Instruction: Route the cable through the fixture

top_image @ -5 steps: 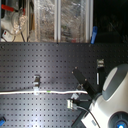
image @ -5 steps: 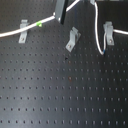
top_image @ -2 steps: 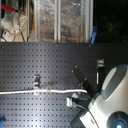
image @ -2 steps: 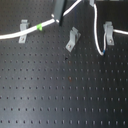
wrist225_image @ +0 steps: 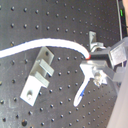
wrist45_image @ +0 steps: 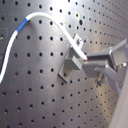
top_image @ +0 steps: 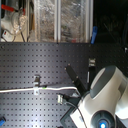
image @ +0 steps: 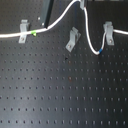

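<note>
Change: the green band (image: pixel 34 33) sat lower and slightly further toward the first exterior view's left than a second before; the run of cable (wrist225_image: pixel 55 43) between it and the gripper had sagged with it.
Gripper: the gripper (wrist225_image: pixel 90 59) was at the top edge of the first exterior view, its fingers clenched on the cable, as both wrist views showed.
Cable position: from the first exterior view's left it ran past the left upright clip (image: pixel 22 31), rose to the gripper, then dropped in a loop to the blue band (image: pixel 100 50) and up to the right upright clip (image: pixel 107 31).
Fixture: the fixture (image: pixel 72 40) stood slanted on the pegboard (image: pixel 60 95), between the two cable runs and touching neither.
Meaning: slack had been gained on the left run, but routing was judged not yet done; the held section had yet to be lowered into the fixture.
</note>
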